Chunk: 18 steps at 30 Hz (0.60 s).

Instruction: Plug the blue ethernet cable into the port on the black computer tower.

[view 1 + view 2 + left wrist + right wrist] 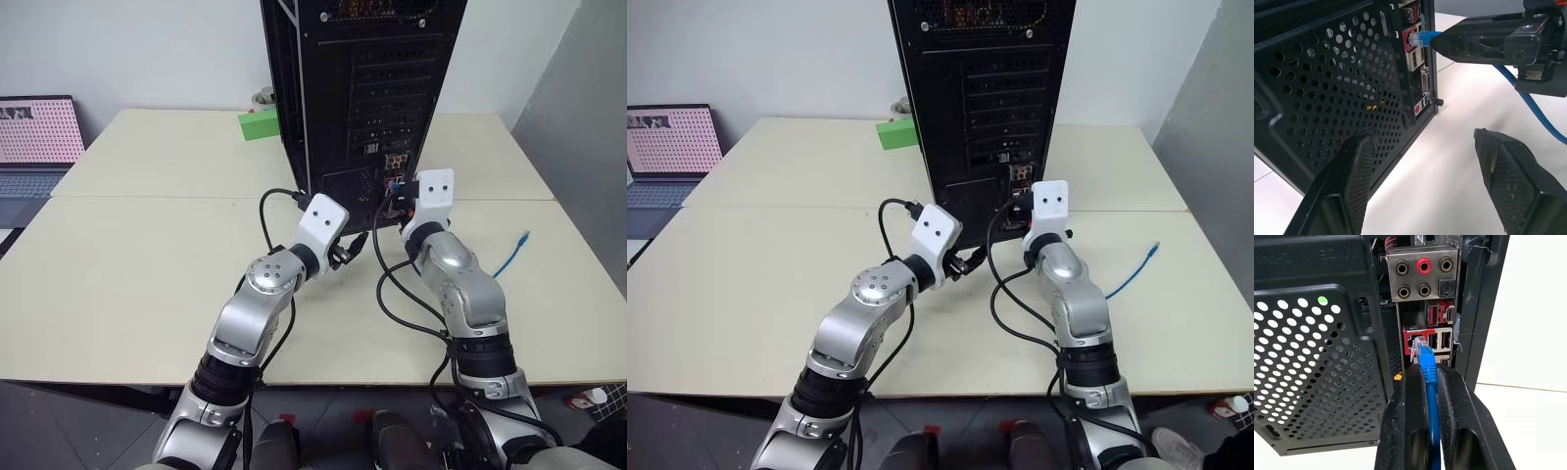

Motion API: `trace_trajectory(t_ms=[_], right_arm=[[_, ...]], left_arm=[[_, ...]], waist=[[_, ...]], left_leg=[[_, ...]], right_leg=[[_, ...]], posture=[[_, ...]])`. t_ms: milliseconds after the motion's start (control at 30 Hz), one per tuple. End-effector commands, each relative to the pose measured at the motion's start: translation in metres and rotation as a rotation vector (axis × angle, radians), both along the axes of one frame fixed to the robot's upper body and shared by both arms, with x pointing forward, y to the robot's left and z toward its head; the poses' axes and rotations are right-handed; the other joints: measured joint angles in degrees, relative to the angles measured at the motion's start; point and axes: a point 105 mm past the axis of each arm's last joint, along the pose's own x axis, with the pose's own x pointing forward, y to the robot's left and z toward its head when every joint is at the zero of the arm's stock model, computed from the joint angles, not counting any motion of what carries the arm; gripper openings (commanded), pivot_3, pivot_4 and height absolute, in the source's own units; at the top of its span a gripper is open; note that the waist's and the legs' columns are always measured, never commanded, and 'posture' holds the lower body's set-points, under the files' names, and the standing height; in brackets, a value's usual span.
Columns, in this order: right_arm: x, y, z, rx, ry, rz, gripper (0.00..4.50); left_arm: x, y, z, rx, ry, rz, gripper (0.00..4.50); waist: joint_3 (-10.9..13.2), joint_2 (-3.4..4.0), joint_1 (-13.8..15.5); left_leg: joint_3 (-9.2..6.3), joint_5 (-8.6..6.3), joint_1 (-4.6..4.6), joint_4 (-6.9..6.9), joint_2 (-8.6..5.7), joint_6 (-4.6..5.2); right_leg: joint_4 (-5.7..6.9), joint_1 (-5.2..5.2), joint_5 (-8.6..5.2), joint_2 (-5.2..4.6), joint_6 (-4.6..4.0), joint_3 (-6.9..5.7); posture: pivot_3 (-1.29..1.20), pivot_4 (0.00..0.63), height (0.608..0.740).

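Observation:
The black computer tower [362, 78] stands upright at the table's middle, rear panel facing me. My right gripper [1428, 377] is shut on the blue ethernet cable [1429, 377] just behind its clear plug [1418, 345]. The plug's tip sits at the mouth of the red-framed port [1411, 339] low on the panel; how deep it sits I cannot tell. The cable's other end [514, 253] trails over the table to the right. My left gripper [1430, 171] hovers open and holds nothing, beside the tower's perforated lower corner, to the left of the right gripper [1484, 41].
A small green box [257, 124] lies behind the tower on the left. An open laptop [34, 137] sits at the far left. Audio jacks [1422, 276] and USB sockets [1440, 340] crowd around the port. Black robot cables [397, 294] loop over the table between my arms.

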Motion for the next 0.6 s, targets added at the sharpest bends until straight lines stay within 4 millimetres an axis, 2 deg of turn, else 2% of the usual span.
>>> trace_trajectory(t_ms=[33,600], right_arm=[[-0.0042,0.006,0.0314,0.006,-0.108,0.021,0.0],[0.001,0.012,0.0285,-0.002,-0.102,0.01,0.0]], left_arm=[[-0.0039,-0.0032,0.0121,-0.005,-0.061,-0.015,3.35],[-0.0034,-0.0033,0.0108,-0.006,-0.056,-0.012,3.35]], waist=[[0.0,0.0,0.0],[0.0,0.0,-0.01]], left_leg=[[0.0,0.0,0.0,0.0,0.0,0.0],[0.0,0.0,-0.26,-0.02,0.0,0.0]], right_leg=[[0.0,0.0,0.0,0.0,0.0,0.0],[-0.03,-0.24,0.0,0.0,0.0,0.0]], posture=[[0.0,0.15,0.74],[0.0,0.15,0.74]])
